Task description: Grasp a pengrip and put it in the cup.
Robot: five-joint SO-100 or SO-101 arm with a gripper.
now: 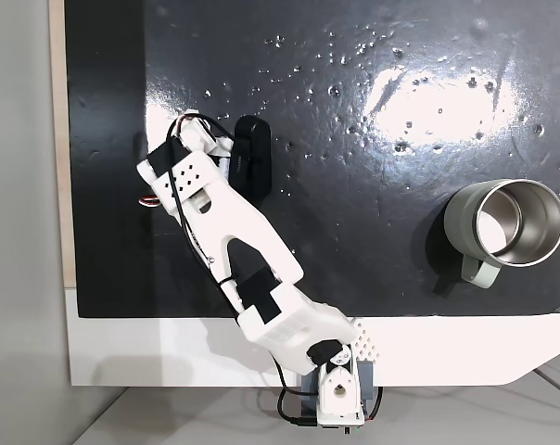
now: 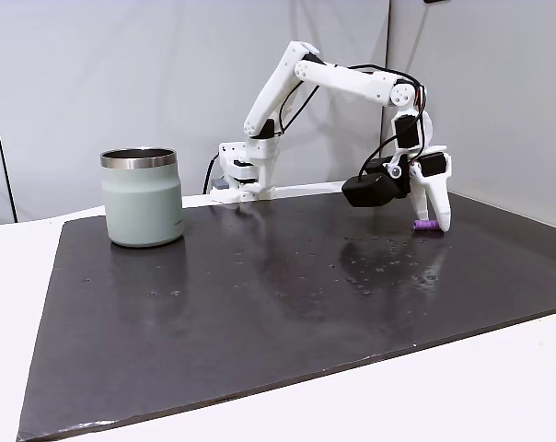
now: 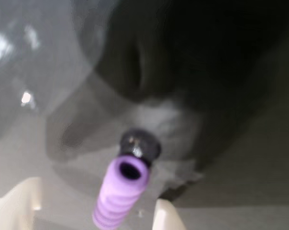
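Note:
The purple pengrip point(image 2: 425, 225) lies on the black mat at the right of a fixed view, right at the tip of my gripper's white finger point(image 2: 438, 201). My gripper point(image 2: 395, 210) is partly open and closing, holding nothing. In the wrist view the ribbed pengrip point(image 3: 119, 196) lies close below, its hollow end up, between two white finger parts point(image 3: 15, 203). From above, my gripper point(image 1: 226, 148) covers the pengrip. The sage-green cup point(image 1: 507, 222) stands upright far to the right there, and at the left in the side view as cup point(image 2: 142, 196).
The black mat point(image 1: 373, 269) covers most of a white table point(image 1: 150, 352) and shines with glare and small specks. My arm's base point(image 1: 340, 394) sits at the table's near edge in that view. Grey walls stand behind the table.

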